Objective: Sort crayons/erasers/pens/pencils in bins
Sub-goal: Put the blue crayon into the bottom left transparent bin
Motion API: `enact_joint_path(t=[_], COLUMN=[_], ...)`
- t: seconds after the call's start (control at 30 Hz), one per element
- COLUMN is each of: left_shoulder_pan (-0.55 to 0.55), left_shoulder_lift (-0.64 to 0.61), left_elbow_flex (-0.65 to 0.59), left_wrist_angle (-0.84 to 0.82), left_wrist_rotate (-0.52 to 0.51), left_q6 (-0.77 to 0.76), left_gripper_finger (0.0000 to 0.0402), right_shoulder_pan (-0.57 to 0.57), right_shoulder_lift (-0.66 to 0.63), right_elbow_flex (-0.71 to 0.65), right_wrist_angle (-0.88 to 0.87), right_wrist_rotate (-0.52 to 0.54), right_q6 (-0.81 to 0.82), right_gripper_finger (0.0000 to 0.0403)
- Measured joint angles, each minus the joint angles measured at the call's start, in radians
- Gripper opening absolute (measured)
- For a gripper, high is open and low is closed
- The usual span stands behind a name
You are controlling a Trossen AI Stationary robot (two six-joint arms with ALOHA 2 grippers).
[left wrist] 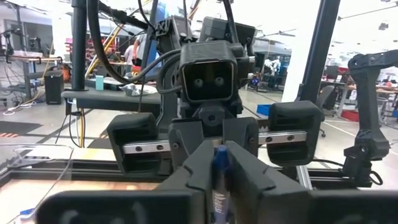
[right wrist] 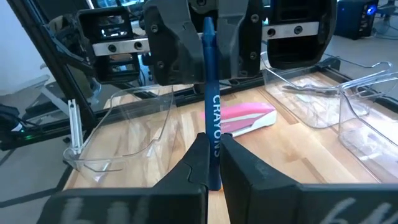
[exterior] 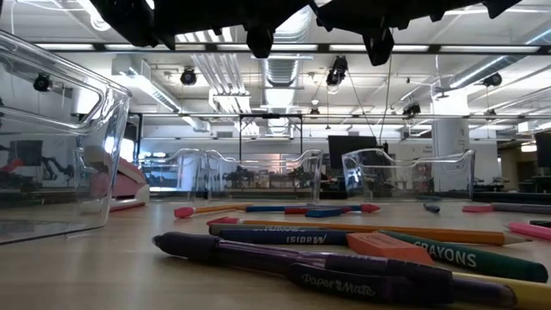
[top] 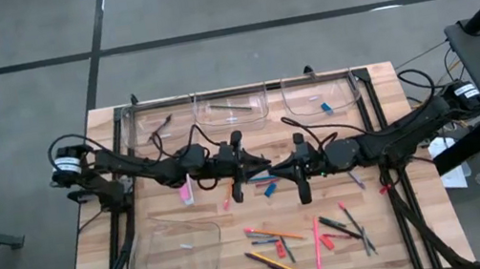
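Two-arm handover above the middle of the table. The left gripper (top: 237,166) and right gripper (top: 300,165) face each other, tip to tip, with a blue crayon (right wrist: 210,112) spanning the gap between them. Its long axis runs along the 9-to-3 o'clock line of the overhead view, one end pinched in each gripper: the right wrist view shows the printed barrel rising from the right gripper's pressed-together fingers (right wrist: 239,168) into the left gripper's, and the left wrist view shows the blue tip (left wrist: 219,163) clamped between the left fingers (left wrist: 193,168). Both arms are equally near; judged from this, the next move turns on which gripper lets go. Three bins (top: 234,111) line the 12 o'clock edge; a fourth bin (top: 178,252) sits at 7 o'clock. Loose pencils (top: 317,243) and pens lie at 5 o'clock. From overhead the crayon is largely hidden by the gripper bodies; the low view crops both grippers at its upper edge
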Motion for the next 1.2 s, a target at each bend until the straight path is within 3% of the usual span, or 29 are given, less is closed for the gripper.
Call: enact_joint_path(t=[0.27, 0.43, 0.7, 0.87, 0.97, 1.07, 1.2], left_shoulder_pan=[0.0, -0.001, -0.011, -0.094, -0.182, -0.292, -0.422], left_shoulder_lift=[-0.01, -0.065, -0.358, -0.548, -0.616, -0.633, -0.599], left_elbow_flex=[0.0, 0.0, 0.006, 0.055, 0.045, 0.009, -0.043], left_wrist_angle=[-0.024, -0.127, -0.661, -1.131, -1.325, -1.43, -1.438], left_wrist_rotate=[0.0, -0.009, -0.162, -0.121, -0.135, -0.148, -0.158], left_q6=[0.001, 0.029, 0.001, -0.099, -0.223, -0.33, -0.398], left_gripper_finger=[0.0012, 0.0009, 0.0008, 0.0008, 0.0008, 0.0008, 0.0008], right_shoulder_pan=[0.0, 0.0, 0.0, 0.0, 0.0, 0.002, 0.002], right_shoulder_lift=[0.005, 0.009, -0.044, -0.094, -0.107, -0.107, -0.097], right_elbow_flex=[0.0, 0.0, 0.0, 0.0, 0.0, 0.0, 0.0], right_wrist_angle=[0.0, -0.012, -0.04, -0.089, -0.096, -0.099, -0.101], right_wrist_rotate=[0.007, 0.008, -0.029, -0.03, -0.03, -0.03, -0.031], right_q6=[0.024, 0.032, 0.036, 0.035, 0.035, 0.035, 0.05], right_gripper_finger=[0.002, 0.0082, 0.0189, 0.0201, 0.0199, 0.0194, 0.0192])
